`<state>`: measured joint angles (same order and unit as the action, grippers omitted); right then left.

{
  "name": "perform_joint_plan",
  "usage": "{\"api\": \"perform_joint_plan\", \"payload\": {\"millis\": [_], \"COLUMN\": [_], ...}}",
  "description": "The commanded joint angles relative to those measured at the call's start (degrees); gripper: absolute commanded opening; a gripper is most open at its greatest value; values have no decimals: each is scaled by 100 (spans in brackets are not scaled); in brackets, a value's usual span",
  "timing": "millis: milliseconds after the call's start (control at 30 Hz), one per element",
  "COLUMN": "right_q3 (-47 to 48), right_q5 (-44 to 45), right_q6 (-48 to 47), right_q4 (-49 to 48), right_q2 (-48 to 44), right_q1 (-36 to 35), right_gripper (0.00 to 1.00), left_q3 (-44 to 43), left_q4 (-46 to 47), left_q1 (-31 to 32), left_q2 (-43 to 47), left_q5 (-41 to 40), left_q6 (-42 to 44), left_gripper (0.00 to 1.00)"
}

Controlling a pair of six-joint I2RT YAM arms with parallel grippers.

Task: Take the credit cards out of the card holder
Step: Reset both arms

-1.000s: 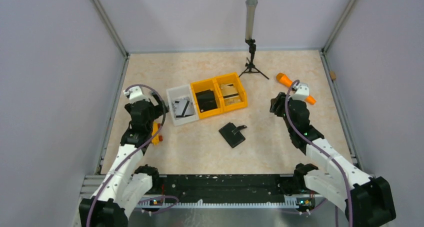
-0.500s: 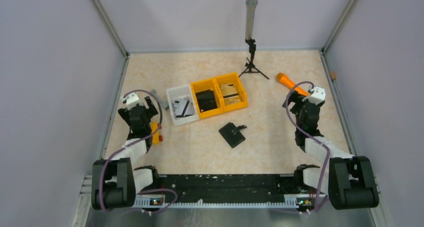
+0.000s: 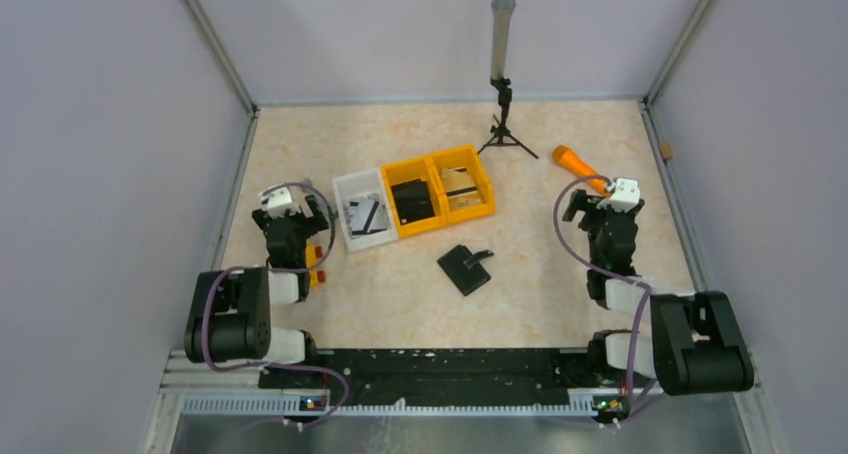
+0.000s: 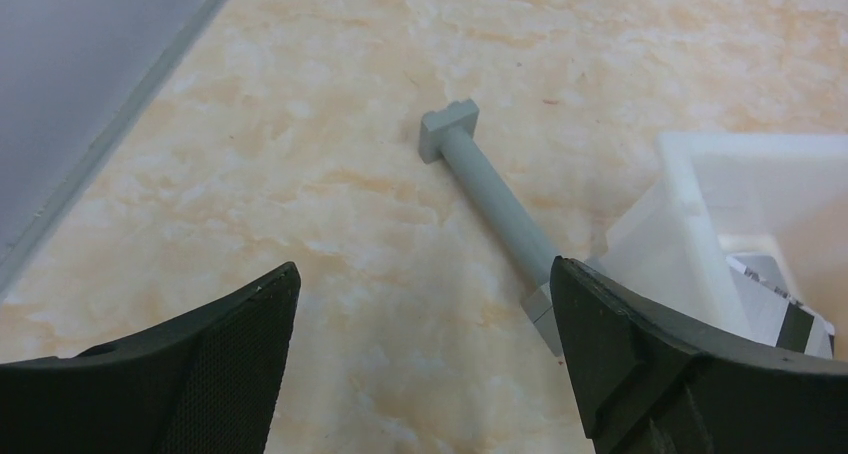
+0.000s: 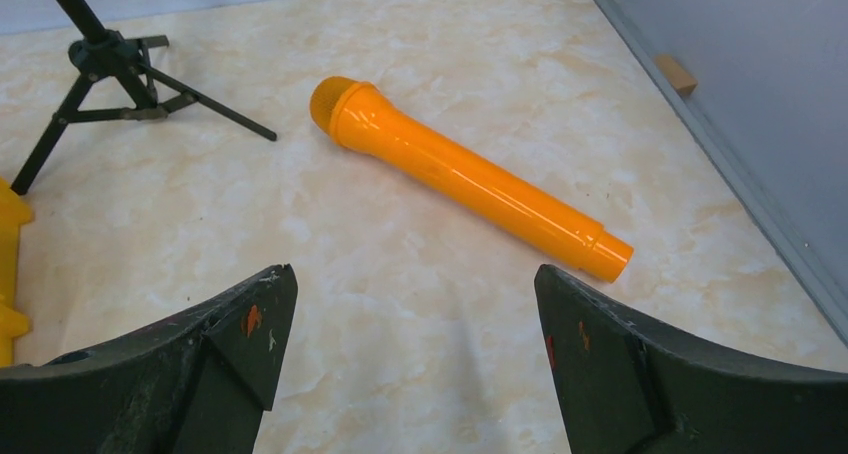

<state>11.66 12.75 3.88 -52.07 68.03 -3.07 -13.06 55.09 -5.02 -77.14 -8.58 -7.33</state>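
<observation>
On the table lies the card holder; left gripper and right gripper gape wide, empty

Table: cream, marbled with pale orange veining. Card holder, centre: black. Bin at ten o'clock of it: white; the credit cards inside are black and silvery-grey, striped. Two bins at twelve o'clock: orange-yellow; one holds a black block. Microphone-shaped item, two o'clock: orange. Tripod: black. Rod: grey. Walls: pale lilac-grey.
</observation>
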Motion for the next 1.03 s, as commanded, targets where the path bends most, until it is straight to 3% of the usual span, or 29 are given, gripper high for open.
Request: {"api": "perform_joint_plan", "payload": {"millis": [0,100,167,267,300,367,1000], "right_q3": [-204,-567,-382,-113,-72,-103,-94], "right_q5": [-19,122,130,-20,-103,-101,-122], "right_q6": [-156,-156,-93,-195,-217,-234,-232], "right_q4": [-1271,-2824,-2100,-1763,-1656,-1783,-1759], "right_q2": [805,1595,1417,1525,1505,1550,1544], "right_q1": [24,25,26,26,25,24,25], "right_gripper": [90,89,89,85,92,97,99], "left_q3": [-257,-371,-438,-437,-443,-443,-497], "left_q4": [982,602,367,376,375,363,278], "left_q1": [-21,-8,-8,-8,-8,-8,71], "left_q2": [-727,-654,-599,-581,-590,-593,-610], "left_q5": [431,404,393,407,428,436,295], "left_q6": [291,295,272,278,292,306,357], "left_gripper": [99,99,99,99,99,99,99]}}
